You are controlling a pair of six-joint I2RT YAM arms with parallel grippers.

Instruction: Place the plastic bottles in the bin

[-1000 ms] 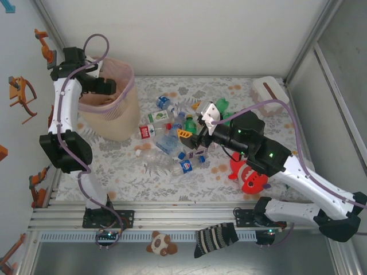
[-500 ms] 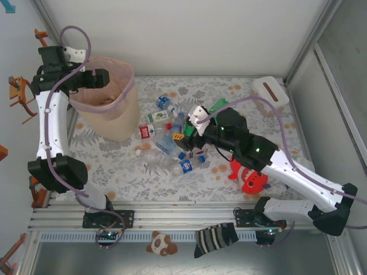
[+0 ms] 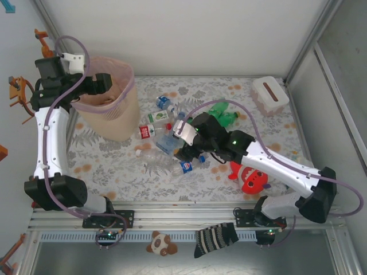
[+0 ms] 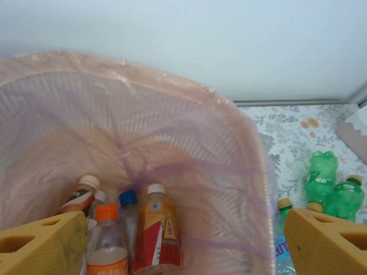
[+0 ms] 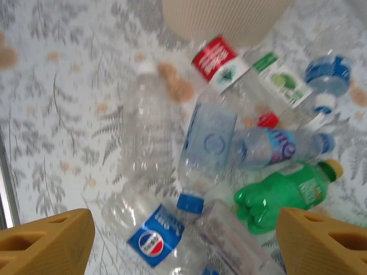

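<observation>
We hold our left hand spread wide above the bin, while our right hand hangs equally wide over the plastic bottles scattered on the worktop.

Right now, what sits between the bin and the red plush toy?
Top view: the loose bottle pile lies there, with the right tool open over it.

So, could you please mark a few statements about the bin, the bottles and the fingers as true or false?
1. The bin already holds several bottles. True.
2. The left fingers grip a bottle. False: they stand open and empty above the bin.
3. The red shark plush lies inside the bin. False: it lies on the table, well away from the bin.
4. The right fingers are open over loose bottles on the table. True.
</observation>
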